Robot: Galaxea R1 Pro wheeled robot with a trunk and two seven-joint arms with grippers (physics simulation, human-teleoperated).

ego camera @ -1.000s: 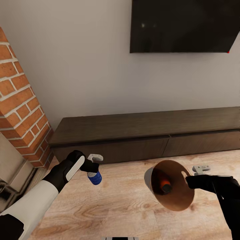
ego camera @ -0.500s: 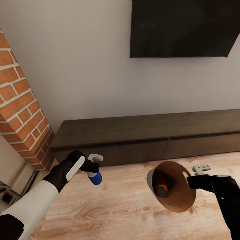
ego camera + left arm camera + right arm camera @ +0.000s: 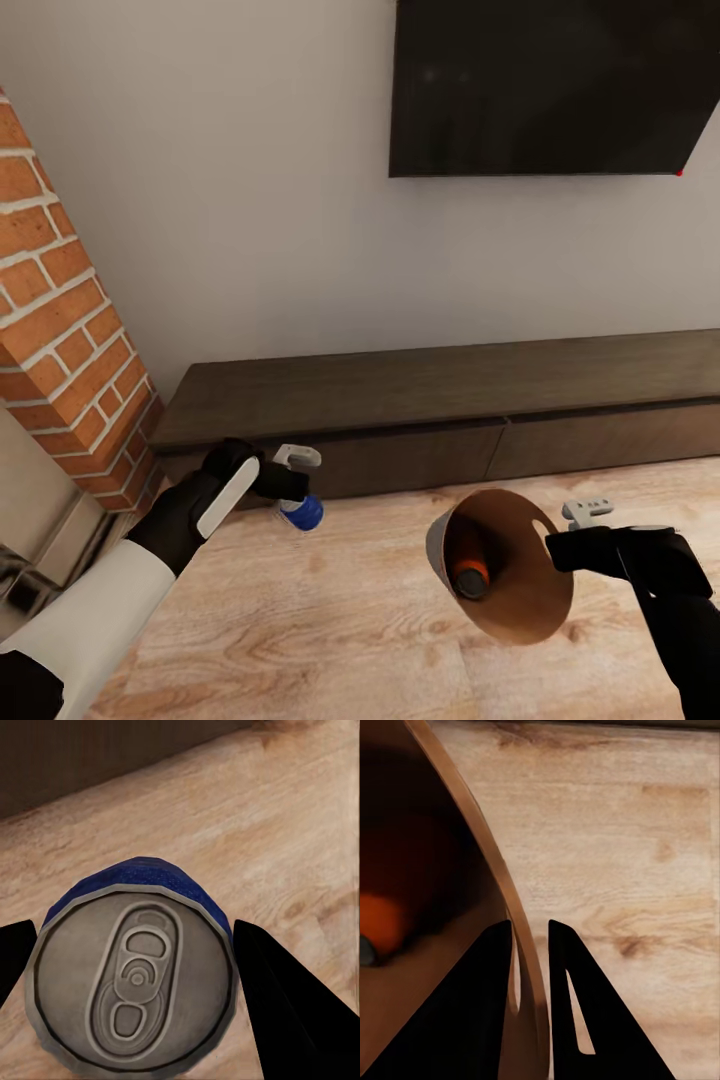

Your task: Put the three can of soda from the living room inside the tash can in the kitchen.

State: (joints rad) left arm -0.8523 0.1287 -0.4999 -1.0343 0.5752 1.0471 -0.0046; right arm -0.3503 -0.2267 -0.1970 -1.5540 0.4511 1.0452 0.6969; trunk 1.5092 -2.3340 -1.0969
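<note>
left gripper point(image 3: 297, 487) clamps dark blue soda can point(image 3: 303, 513) | right gripper point(image 3: 560, 530) pinches rim of tipped grey, wood-lined trash can point(image 3: 505, 570), mouth toward can for transfer | orange can point(image 3: 468, 568) inside

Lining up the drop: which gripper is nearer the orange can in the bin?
Right. The right gripper pinches the trash can rim, with the orange can inside. The left gripper holds the blue can farther off.

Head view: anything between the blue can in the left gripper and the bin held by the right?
Nothing. In the head view, bare wood floor shows between the blue can and the bin.
</note>
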